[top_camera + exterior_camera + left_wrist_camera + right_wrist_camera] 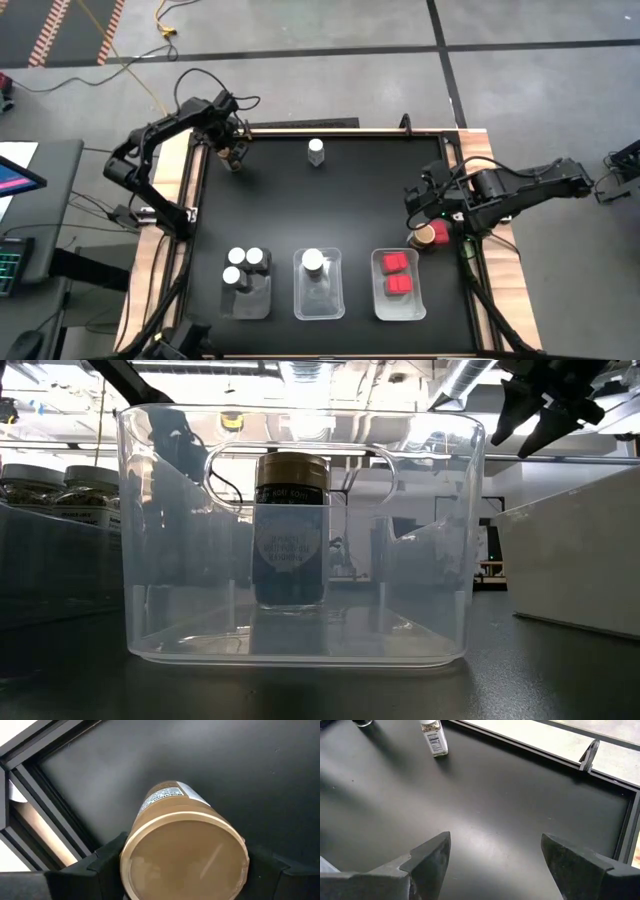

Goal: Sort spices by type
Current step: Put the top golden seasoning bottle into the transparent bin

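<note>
Your left gripper point(236, 155) sits at the far left corner of the black mat point(330, 200), well away from the middle tray point(319, 285). Its fingers point(102, 857) squeeze a tan-lid jar point(184, 856). Your right gripper point(420, 207) hangs right of the middle tray, fingers point(432, 852) wide apart and holding nothing. Another tan jar point(426, 236) stands just below it. A white-cap jar point(316, 151) stands far behind the middle tray. One jar point(312, 262) is inside the middle tray; white caps point(245, 262) fill the tray on its left, red caps point(397, 273) the tray on its right

Bright overhead light, soft glare on the black table point(485, 835), backlit clear tray point(295, 630), blurred nearby cap point(184, 855).
</note>
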